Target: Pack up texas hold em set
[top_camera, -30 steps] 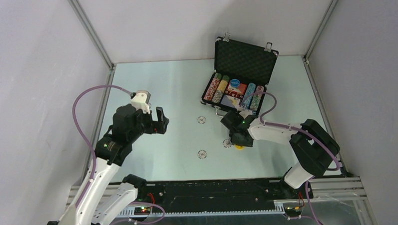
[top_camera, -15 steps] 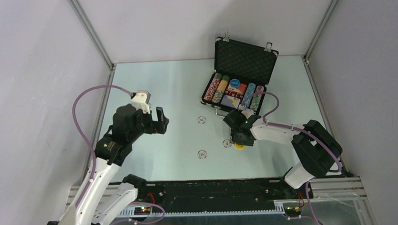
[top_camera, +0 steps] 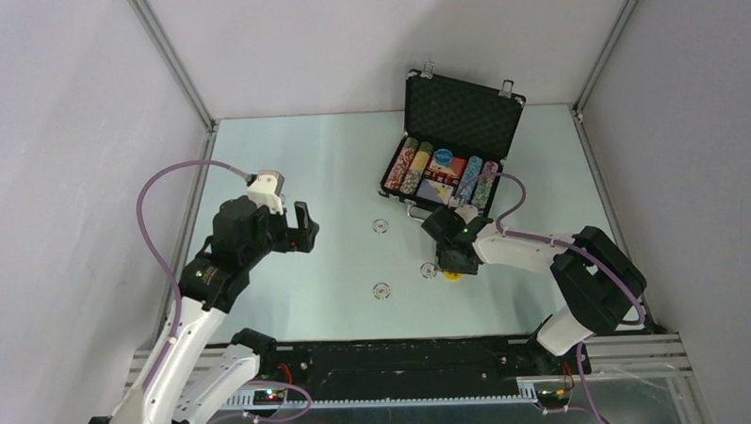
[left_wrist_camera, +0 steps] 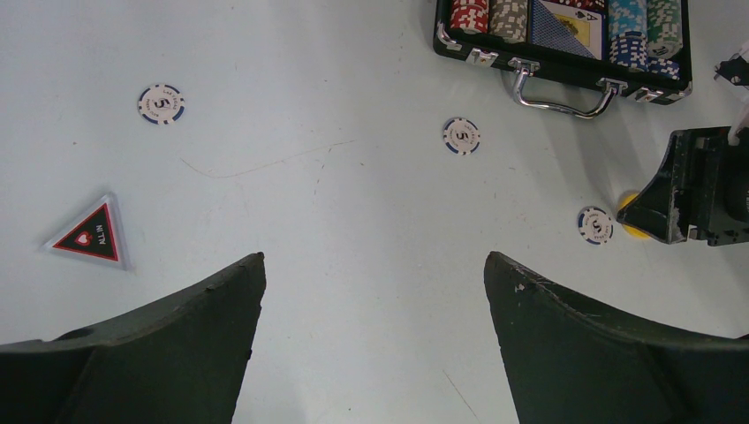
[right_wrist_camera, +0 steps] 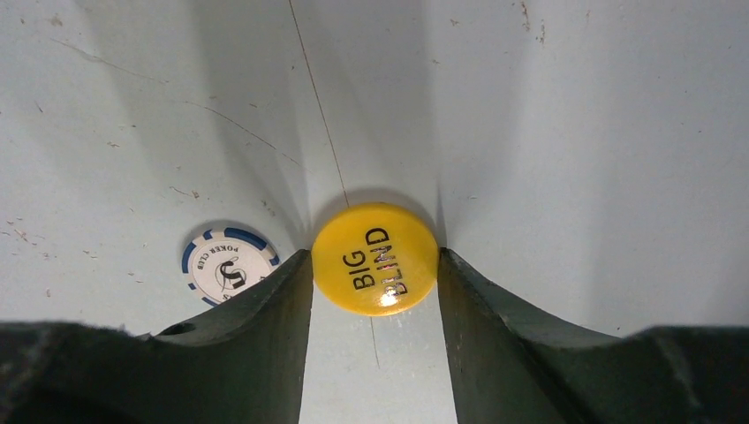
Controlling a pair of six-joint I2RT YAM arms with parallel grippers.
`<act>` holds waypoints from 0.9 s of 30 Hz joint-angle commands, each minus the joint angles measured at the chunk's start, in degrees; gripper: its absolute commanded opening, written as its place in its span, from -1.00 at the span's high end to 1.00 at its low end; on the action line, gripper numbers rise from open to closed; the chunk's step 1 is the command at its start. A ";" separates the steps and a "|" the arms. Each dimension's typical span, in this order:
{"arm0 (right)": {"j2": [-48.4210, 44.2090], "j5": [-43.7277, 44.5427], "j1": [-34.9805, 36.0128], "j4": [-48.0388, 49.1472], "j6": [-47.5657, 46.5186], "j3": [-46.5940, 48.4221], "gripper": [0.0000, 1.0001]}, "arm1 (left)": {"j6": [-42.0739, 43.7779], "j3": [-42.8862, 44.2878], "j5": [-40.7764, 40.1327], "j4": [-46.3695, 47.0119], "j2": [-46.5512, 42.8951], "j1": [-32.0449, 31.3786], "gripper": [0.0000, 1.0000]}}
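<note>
From my desk, the right wrist view told me the most. The right gripper (right_wrist_camera: 375, 265) was closed against the two opposite edges of the yellow disc (right_wrist_camera: 375, 247), which read "BIG BLIND" and lay flat on the table (top_camera: 285, 159). A blue-and-white chip (right_wrist_camera: 230, 267) sat just beside the left finger (right_wrist_camera: 265, 336). I could not tell whether it touched the finger.

From the top view that disc was only a yellow sliver under the gripper, and its lettering was unreadable. That view did show the briefcase (top_camera: 464, 113) at the back of the table, a little right of centre. Its lid stood up and rows of chips filled its tray. The right arm reached in just in front of its handle.

The left gripper (left_wrist_camera: 373, 265) was spread wide with nothing between its fingers, raised over the left part of the table. Its camera picked up a dark triangular piece (left_wrist_camera: 88, 237) marked "ALL IN", which I could not find in the top view. It also showed three loose chips, one far off (left_wrist_camera: 161, 103), one nearer the case (left_wrist_camera: 461, 136) and one beside the yellow disc.
</note>
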 commanded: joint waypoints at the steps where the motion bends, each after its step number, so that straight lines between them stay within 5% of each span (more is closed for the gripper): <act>1: 0.53 1.27 0.17 -3.52 -2.14 -1.42 -0.05 | 1.19 0.07 -0.08 1.76 -0.27 0.47 -0.97; 27: -1.76 1.30 -5.56 -6.17 -10.26 14.21 -0.10 | 1.19 0.03 -0.10 1.77 0.41 0.49 -0.97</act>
